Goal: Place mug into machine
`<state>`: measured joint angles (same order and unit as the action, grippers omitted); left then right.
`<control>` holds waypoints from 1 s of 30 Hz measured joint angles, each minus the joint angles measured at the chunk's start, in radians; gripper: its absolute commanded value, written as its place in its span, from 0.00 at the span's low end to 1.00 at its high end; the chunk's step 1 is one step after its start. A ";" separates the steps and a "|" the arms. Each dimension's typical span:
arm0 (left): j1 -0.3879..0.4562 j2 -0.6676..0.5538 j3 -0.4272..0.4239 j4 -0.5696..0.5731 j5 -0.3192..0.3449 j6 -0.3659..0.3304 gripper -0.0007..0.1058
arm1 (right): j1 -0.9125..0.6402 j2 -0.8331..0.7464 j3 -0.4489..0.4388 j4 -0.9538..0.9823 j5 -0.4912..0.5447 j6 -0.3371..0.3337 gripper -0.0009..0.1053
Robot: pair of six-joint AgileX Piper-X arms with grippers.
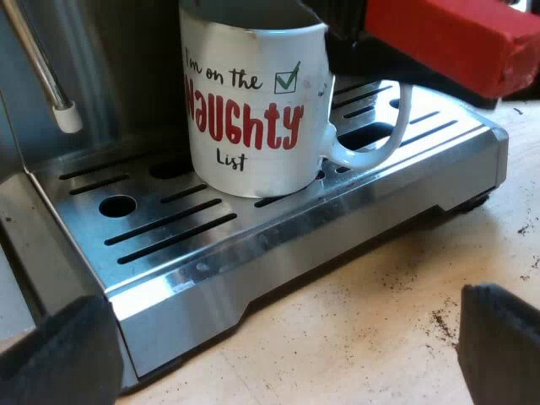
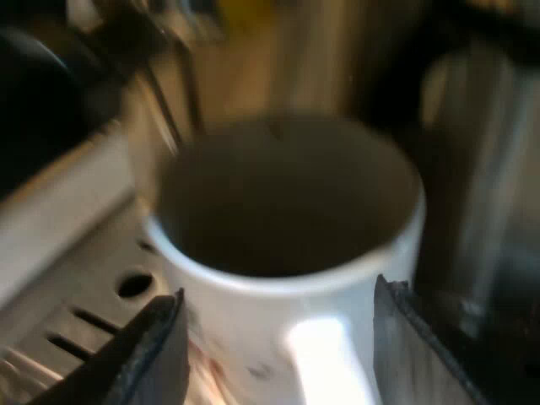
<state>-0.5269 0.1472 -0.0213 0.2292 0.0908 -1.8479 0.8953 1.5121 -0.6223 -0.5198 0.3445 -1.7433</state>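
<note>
Standing upright on the tray (image 1: 278, 232) of the machine (image 1: 135, 76), the mug (image 1: 253, 110) has its handle turned outward, with the holder's red end (image 1: 447, 38) jutting out just above it. The left tool (image 1: 283, 337) hangs wide and empty over the counter (image 1: 380, 295), near the tray's edge. The right tool (image 2: 277, 325) is spread wide too, its fingers either side of the mug's handle without visibly touching it. The placing looks done; what seems left is for both arms to draw clear.
</note>
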 measured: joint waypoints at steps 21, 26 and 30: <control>0.000 0.000 0.000 0.000 0.000 0.000 0.77 | 0.030 -0.005 0.161 -0.080 0.064 0.053 0.49; 0.000 0.000 0.000 0.000 0.000 0.000 0.77 | 0.027 0.084 0.105 -0.092 0.043 0.055 0.49; 0.000 0.000 0.000 0.000 0.000 0.000 0.77 | 0.027 0.131 0.037 -0.092 0.026 0.046 0.49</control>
<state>-0.5269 0.1472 -0.0213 0.2292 0.0908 -1.8479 0.9225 1.6427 -0.5855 -0.6113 0.3704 -1.6973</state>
